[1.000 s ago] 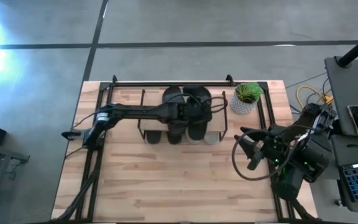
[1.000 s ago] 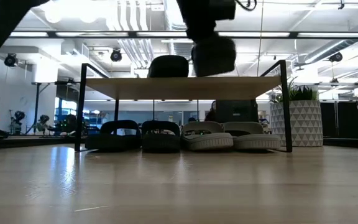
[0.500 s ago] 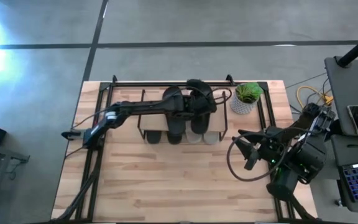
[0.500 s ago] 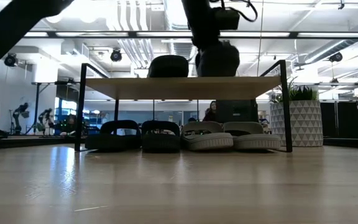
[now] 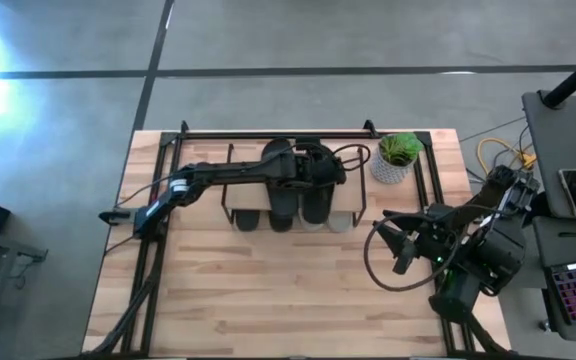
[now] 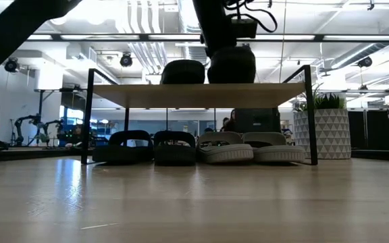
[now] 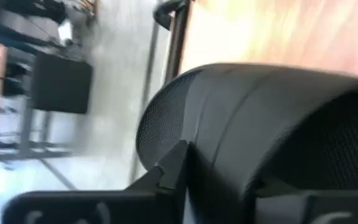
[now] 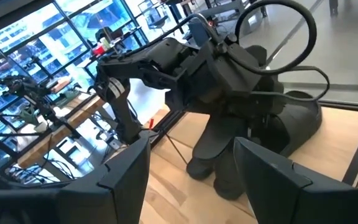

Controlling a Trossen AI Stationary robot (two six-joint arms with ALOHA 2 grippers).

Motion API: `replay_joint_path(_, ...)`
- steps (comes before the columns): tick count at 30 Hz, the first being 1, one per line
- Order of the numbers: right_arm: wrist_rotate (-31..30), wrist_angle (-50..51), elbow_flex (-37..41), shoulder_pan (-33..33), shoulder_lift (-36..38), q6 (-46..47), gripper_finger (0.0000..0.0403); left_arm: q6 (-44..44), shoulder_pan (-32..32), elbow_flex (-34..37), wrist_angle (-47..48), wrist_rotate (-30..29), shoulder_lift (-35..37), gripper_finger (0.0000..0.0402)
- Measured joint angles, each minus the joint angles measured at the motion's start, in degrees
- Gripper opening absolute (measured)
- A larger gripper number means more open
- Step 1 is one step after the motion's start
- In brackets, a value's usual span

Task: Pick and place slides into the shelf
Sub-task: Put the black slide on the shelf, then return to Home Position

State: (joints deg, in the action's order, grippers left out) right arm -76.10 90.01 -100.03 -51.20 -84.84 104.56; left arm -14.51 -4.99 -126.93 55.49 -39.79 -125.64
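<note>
Slides [image 6: 174, 147] are seen in two places: four stand in a row beneath the shelf [image 6: 201, 94] at frame centre, two dark ones on its top board. Rubber is judged light, pliable and grippy, best taken by the broad strap. The left end effector [image 5: 316, 168] is stretched over the right-hand top slide [image 6: 231, 65]; whether its fingers have released cannot be told. The right end effector [image 5: 400, 246], fingers apart, is parked at the tabletop's [image 5: 268, 290] right edge.

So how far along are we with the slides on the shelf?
Four slides, black pair and pale grey pair, sit under the shelf. One dark slide lies on top; the left claw is setting the second beside it. Only its release looks left.
</note>
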Motion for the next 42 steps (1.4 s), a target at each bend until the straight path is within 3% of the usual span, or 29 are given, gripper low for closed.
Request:
replay_joint_path(3, 0.20, 0.00, 0.00, 0.00, 0.00, 0.00, 0.0224, 3.17, 0.05, 0.00, 1.84, -0.01, 0.07, 0.0082)
replay_joint_path(8, 0.24, 0.00, 0.00, 0.00, 0.00, -0.01, 0.0224, 3.44, 0.84, 0.04, 2.59, -7.22, 0.64, 0.0139)
replay_joint_path(13, 2.24, 0.00, 0.00, 0.00, 0.00, 0.01, 0.0224, 4.37, 1.53, -0.32, 3.56, -7.23, 2.01, 0.0170)
replay_joint_path(18, 2.83, 0.00, 0.00, -0.04, 0.00, 1.04, 0.0224, 5.23, 1.94, -0.85, 3.85, 0.19, 2.03, 0.0175)
replay_joint_path(24, 4.30, -0.02, -0.02, -0.02, -0.13, 1.51, 0.0224, 7.46, 2.37, 0.46, 4.35, -0.59, 2.10, 0.0176)
replay_joint_path(31, 6.06, -0.16, -0.02, -0.04, -0.48, 1.96, 0.0224, 8.07, 3.87, 0.17, 3.64, 6.42, 3.82, 0.0176)
replay_joint_path(36, 6.15, -0.26, -0.02, -0.39, -0.48, 2.38, 0.0224, 8.44, 6.24, 0.20, 4.18, 6.81, 6.27, 0.0176)
replay_joint_path(39, 8.95, -0.28, -0.02, -1.07, -0.39, 1.06, 0.0224, 11.19, 9.18, 0.28, 6.17, 8.28, 9.51, 0.0176)
replay_joint_path(42, 13.36, -1.35, -0.02, -2.38, -0.54, 1.39, 0.0224, 15.16, 13.03, 0.66, 7.76, 13.34, 13.78, 0.0176)
